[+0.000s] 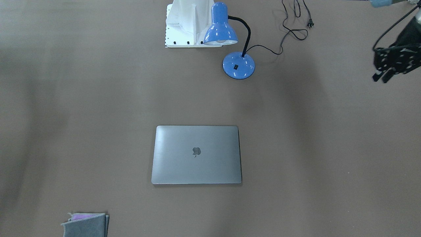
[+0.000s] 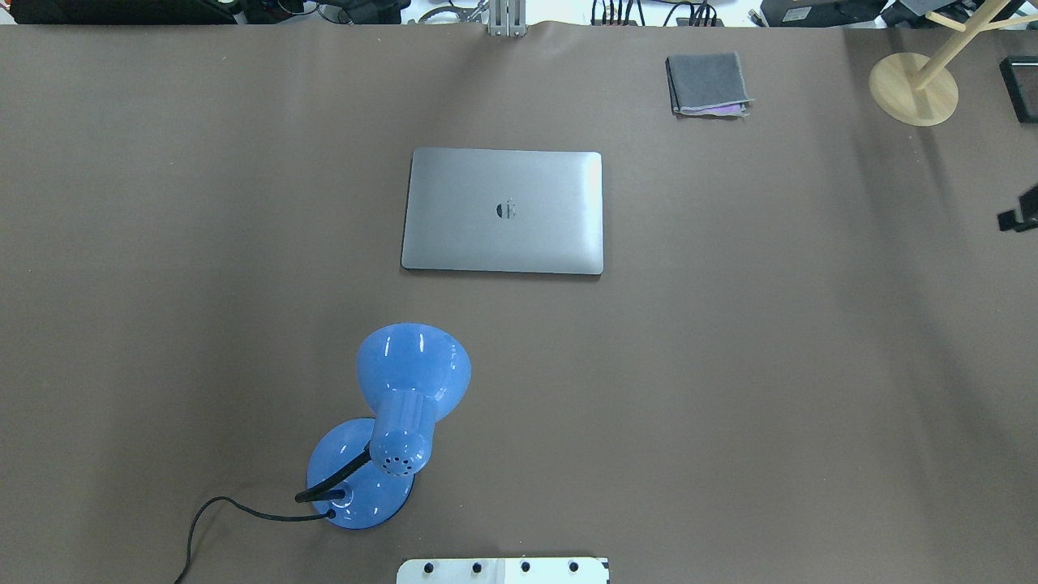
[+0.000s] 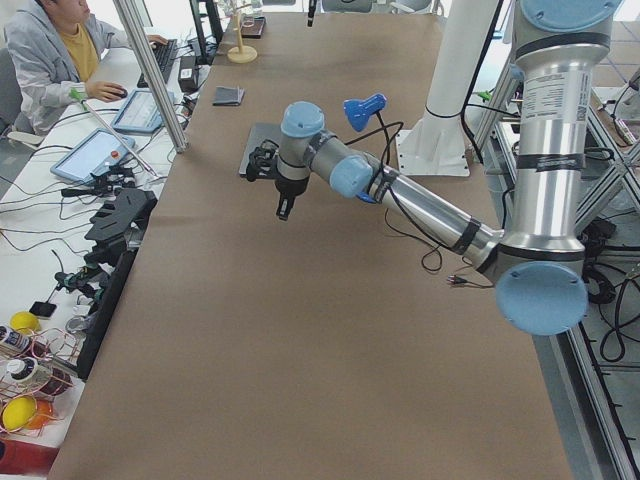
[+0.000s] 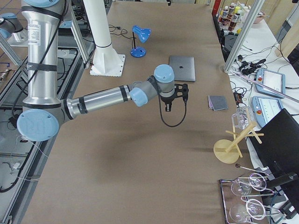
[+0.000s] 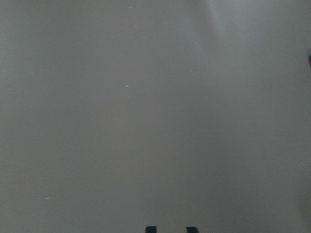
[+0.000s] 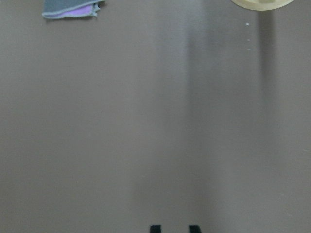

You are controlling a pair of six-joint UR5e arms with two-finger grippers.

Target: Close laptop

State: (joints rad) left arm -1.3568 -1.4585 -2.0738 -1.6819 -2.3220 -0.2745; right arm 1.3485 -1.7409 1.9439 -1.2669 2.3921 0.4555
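Observation:
The laptop (image 2: 503,211) lies flat on the brown table with its space-grey lid down and the apple logo up; it also shows in the front-facing view (image 1: 196,154). My left gripper (image 1: 380,79) hangs above the table far to the laptop's side, its fingers close together and holding nothing; its fingertips (image 5: 151,229) show over bare table. My right gripper (image 2: 1014,217) hangs at the opposite end, also shut and empty, with its fingertips (image 6: 155,228) over bare table. Neither gripper touches the laptop.
A blue desk lamp (image 2: 389,438) with a black cord stands near the robot's base. A folded grey cloth (image 2: 707,83) lies beyond the laptop. A wooden stand (image 2: 914,88) is at the far right corner. An operator sits at the side desk (image 3: 60,55).

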